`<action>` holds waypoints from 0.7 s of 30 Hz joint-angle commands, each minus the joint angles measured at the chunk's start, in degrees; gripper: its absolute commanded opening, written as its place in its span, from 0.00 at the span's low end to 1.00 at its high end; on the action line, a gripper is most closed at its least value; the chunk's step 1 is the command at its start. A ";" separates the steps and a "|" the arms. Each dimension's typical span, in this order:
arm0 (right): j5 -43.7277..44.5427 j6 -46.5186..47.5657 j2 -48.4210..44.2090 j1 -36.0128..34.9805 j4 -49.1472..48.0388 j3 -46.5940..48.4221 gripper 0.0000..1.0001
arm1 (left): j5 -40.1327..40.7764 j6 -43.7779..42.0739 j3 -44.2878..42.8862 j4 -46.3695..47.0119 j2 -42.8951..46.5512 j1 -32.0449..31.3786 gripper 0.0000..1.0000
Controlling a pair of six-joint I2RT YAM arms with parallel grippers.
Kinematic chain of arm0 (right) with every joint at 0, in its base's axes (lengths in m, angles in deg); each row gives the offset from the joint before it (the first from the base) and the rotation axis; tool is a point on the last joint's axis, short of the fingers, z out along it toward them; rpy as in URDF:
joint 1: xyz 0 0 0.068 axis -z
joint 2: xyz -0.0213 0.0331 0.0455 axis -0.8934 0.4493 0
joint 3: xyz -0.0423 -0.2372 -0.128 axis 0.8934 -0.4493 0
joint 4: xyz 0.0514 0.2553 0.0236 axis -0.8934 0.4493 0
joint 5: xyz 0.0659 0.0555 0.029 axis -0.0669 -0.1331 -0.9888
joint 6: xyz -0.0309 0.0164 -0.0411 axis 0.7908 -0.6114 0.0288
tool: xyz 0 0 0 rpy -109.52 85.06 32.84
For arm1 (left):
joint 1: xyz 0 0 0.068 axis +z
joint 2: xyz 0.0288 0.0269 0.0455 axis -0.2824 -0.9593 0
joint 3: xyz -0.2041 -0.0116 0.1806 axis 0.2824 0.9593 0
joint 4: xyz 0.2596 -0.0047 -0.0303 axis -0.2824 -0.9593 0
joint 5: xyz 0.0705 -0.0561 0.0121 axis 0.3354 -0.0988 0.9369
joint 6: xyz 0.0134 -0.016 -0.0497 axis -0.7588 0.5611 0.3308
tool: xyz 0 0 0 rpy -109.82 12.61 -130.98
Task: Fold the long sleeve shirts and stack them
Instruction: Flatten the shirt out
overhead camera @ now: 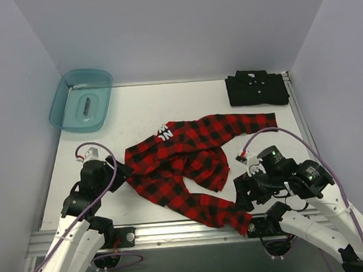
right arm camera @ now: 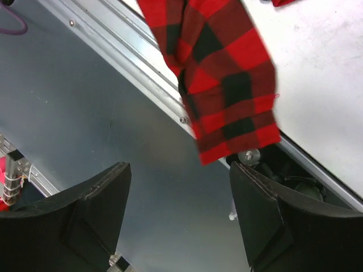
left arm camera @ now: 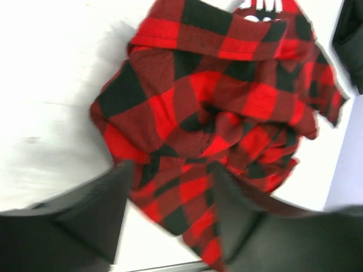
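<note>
— Where's the red-and-black plaid flannel shirt (overhead camera: 183,167)?
— Crumpled mid-bench (overhead camera: 142,107), one sleeve (right arm camera: 227,96) trailing over the near edge. The plain black collared shirt (overhead camera: 256,88) lies folded at the far right corner.
— Claws?
— Left claw (left arm camera: 170,167) apart, nothing between its fingers. Right claw (right arm camera: 178,167) apart, holding nothing, just short of that sleeve.

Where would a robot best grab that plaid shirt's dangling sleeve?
Probably at the cuff, coming from the near side with the right gripper. The cuff hangs past the rail, so the open fingers could close on both faces without scraping the tabletop.
</note>
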 commanded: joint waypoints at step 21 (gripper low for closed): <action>4.88 -21.39 18.74 13.83 -43.50 -14.42 0.70 | 0.19 -61.21 -39.00 16.58 -50.79 -29.87 0.83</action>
